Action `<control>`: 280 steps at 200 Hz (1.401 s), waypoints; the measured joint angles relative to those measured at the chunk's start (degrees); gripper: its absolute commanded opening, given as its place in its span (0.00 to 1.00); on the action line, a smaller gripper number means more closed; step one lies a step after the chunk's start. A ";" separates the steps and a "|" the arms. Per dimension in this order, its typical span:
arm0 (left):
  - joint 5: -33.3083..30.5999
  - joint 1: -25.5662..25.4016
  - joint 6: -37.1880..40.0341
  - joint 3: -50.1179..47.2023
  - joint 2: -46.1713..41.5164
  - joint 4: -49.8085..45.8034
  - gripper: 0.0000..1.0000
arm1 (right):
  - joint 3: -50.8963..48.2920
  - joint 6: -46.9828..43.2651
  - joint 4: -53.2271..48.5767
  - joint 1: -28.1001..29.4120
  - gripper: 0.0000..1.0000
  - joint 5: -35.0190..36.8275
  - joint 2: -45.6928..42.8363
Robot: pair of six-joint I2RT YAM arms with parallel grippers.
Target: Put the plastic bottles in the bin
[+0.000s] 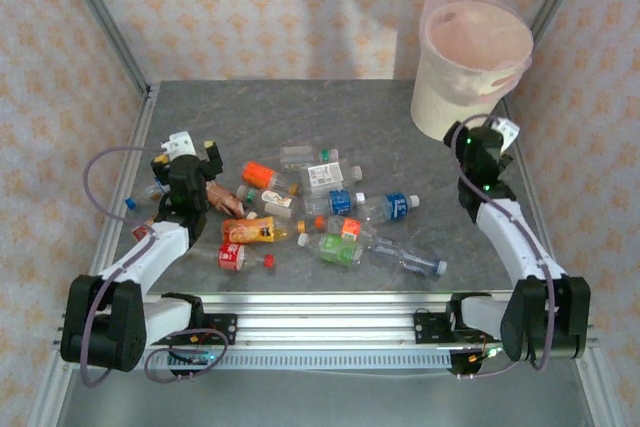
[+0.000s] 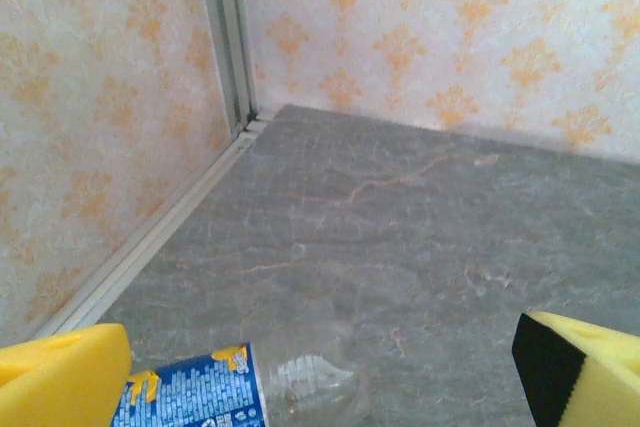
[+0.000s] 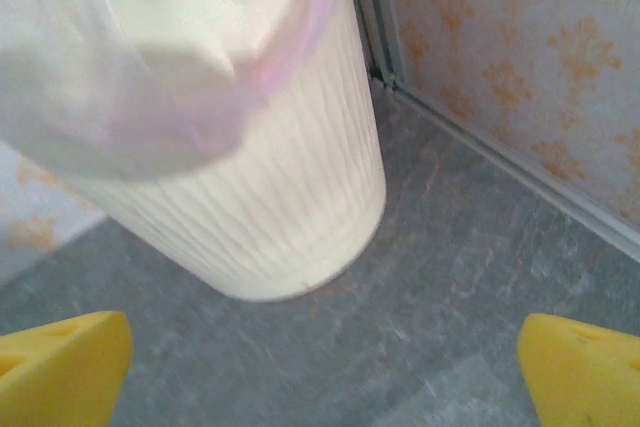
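Note:
Several plastic bottles lie in a loose heap on the grey table's left and middle, among them an orange-labelled one, a green-labelled one and a blue-labelled one. My left gripper is at the heap's left end and open. In the left wrist view a clear bottle with a blue label lies on the table between its yellow pads, close to the left one and not gripped. The bin, cream-white with a pinkish bag, stands at the back right. My right gripper is open just in front of it, with the bin's wall close ahead.
Patterned walls and metal frame posts close in the table on three sides. The table's left rail runs near the left gripper. Bare table lies behind the heap.

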 measured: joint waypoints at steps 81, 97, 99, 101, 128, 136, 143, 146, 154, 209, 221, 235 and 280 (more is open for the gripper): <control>4.39 -0.68 -6.82 8.24 -3.08 -13.20 1.00 | 27.28 17.31 -25.20 0.81 0.99 5.68 6.62; 5.31 -1.16 -7.74 9.62 -3.34 -14.03 1.00 | 30.16 20.61 -29.09 2.40 0.99 8.46 8.13; 5.40 -1.20 -7.82 9.81 -3.39 -14.10 1.00 | 30.58 20.92 -29.51 2.67 0.99 8.72 8.31; 5.55 -1.22 -8.04 9.97 -3.39 -14.16 1.00 | 31.01 21.27 -29.94 2.97 0.99 9.01 8.57; 6.64 -1.75 -9.05 12.02 -3.41 -15.93 1.00 | 37.99 24.28 -35.32 8.07 0.99 13.77 11.80; 6.86 -1.84 -9.29 12.55 -3.41 -16.63 1.00 | 39.95 24.61 -36.57 9.88 0.99 14.84 12.72; 7.10 -1.88 -9.64 12.90 -3.41 -17.05 1.00 | 41.44 24.79 -37.46 11.23 0.99 15.54 13.40; 7.30 -1.88 -9.62 13.03 -3.41 -17.20 1.00 | 42.10 24.79 -37.92 11.85 0.99 15.93 13.68; 7.63 -1.88 -9.88 13.40 -3.41 -17.73 1.00 | 44.11 24.65 -39.08 13.68 0.99 16.98 14.69; 9.42 -1.88 -10.25 15.13 -3.37 -20.17 1.00 | 67.45 13.90 -48.52 24.13 0.99 22.18 28.61; 9.66 -1.88 -10.25 15.19 -3.37 -20.20 1.00 | 75.30 9.88 -51.47 24.70 0.99 22.23 33.46; 9.73 -1.90 -10.23 15.19 -3.37 -20.39 1.00 | 84.30 5.14 -54.99 24.76 0.99 22.62 39.30; 10.69 -1.90 -10.25 15.19 -3.37 -21.31 1.00 | 104.56 -9.84 -62.53 23.87 0.99 24.98 54.99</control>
